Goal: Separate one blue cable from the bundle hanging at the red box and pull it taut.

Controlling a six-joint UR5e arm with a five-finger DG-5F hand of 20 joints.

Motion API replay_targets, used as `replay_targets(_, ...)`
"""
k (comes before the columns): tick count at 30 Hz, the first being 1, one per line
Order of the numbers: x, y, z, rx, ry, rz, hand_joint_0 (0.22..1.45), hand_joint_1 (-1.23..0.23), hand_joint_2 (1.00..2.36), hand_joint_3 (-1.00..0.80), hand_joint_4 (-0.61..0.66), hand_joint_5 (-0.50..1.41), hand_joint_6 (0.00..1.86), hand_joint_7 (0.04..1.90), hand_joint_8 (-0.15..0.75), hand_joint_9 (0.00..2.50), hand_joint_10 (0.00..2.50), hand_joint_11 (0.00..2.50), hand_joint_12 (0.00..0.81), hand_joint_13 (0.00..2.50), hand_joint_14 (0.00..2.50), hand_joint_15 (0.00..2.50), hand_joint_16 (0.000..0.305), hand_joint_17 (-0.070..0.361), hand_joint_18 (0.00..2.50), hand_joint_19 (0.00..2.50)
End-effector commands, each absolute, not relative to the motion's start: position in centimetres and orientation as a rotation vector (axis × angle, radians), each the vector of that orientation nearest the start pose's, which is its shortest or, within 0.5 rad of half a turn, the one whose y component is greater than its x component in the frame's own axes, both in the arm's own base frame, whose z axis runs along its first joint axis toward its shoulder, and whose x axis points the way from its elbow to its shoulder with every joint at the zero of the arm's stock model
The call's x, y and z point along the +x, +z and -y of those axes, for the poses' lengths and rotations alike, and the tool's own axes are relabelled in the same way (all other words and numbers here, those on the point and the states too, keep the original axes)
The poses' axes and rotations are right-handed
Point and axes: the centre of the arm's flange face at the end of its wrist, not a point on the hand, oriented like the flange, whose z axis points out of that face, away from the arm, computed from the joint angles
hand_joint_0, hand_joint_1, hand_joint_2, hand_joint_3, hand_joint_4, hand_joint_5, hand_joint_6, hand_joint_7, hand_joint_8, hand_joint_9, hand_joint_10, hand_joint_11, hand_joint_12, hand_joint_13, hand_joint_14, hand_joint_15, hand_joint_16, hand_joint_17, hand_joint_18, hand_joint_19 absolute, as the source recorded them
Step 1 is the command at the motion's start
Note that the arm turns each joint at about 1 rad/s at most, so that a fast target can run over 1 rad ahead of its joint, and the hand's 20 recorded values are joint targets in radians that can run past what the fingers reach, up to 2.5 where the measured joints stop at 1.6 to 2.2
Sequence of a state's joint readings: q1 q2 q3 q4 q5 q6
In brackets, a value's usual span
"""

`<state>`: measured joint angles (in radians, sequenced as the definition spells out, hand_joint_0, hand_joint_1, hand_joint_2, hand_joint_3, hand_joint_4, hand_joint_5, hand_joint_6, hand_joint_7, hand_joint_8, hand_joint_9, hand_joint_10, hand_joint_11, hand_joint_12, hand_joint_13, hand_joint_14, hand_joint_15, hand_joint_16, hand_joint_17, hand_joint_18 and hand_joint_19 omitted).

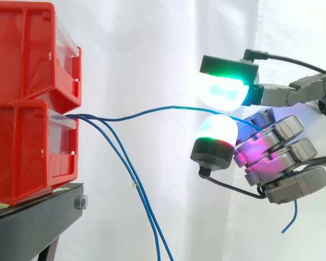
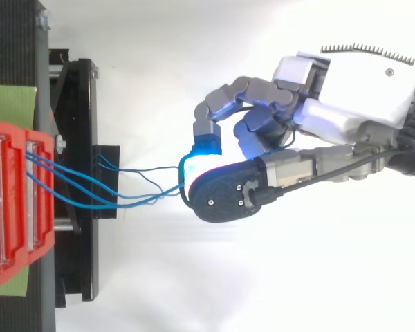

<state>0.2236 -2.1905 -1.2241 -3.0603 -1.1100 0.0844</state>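
Observation:
Several thin blue cables come out between the two stacked red bins (image 1: 27, 98) at the left. One blue cable (image 1: 152, 111) runs almost level to the right in a slight arc, apart from the others. It ends in my hand (image 1: 282, 157), which is shut on it, pinched between two glowing fingertips (image 1: 223, 89). Its loose end (image 1: 290, 217) dangles below the hand. The other blue cables (image 1: 133, 179) hang down steeply from the bins. From above, the cables (image 2: 90, 187) fan from the red bins (image 2: 7, 207) toward my hand (image 2: 353, 97).
The bins rest on a black stand (image 1: 32, 228) with a bolt at its corner. In the top view a green mat (image 2: 10, 100) lies on the stand (image 2: 76, 138). A white curtain (image 1: 163, 43) hangs behind everything.

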Motion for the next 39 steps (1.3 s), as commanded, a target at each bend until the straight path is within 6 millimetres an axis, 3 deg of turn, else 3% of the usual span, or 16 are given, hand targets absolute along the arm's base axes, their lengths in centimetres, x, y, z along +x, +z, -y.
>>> replay_targets(1, 71.52, 28.78, 1.93, 1.452, 0.954, -1.136, 0.65, -0.63, 1.01, -0.33, 0.17, -0.19, 0.93, 1.16, 0.350, 0.81, 2.50, 1.22, 0.368, 0.82, 2.50, 1.29, 0.039, 0.088, 1.32, 1.70)
replay_targets(5, 71.50, 28.77, 1.94, 1.453, 0.953, -1.137, 0.66, -0.69, 1.02, -0.19, 0.16, -0.19, 0.94, 1.22, 0.349, 0.82, 2.50, 1.25, 0.368, 0.82, 2.50, 1.29, 0.040, 0.089, 1.32, 1.71)
replay_targets(12, 71.53, 28.78, 1.89, 1.451, 0.957, -1.140, 0.67, -0.72, 1.02, -0.11, 0.11, -0.18, 0.95, 1.23, 0.348, 0.82, 2.50, 1.25, 0.369, 0.83, 2.50, 1.33, 0.039, 0.088, 1.32, 1.70)
replay_targets(29, 71.54, 28.78, 1.73, 1.404, 0.917, -1.184, 0.68, -0.72, 1.02, -0.13, 0.11, -0.18, 0.95, 1.24, 0.352, 0.79, 2.50, 1.25, 0.401, 0.80, 2.50, 1.41, 0.040, 0.090, 1.27, 1.69)
replay_targets(39, 71.52, 28.77, 1.77, 1.401, 0.909, -1.187, 0.68, -0.71, 1.02, -0.14, 0.11, -0.18, 0.95, 1.24, 0.355, 0.79, 2.50, 1.23, 0.387, 0.79, 2.50, 1.34, 0.041, 0.092, 1.29, 1.69)
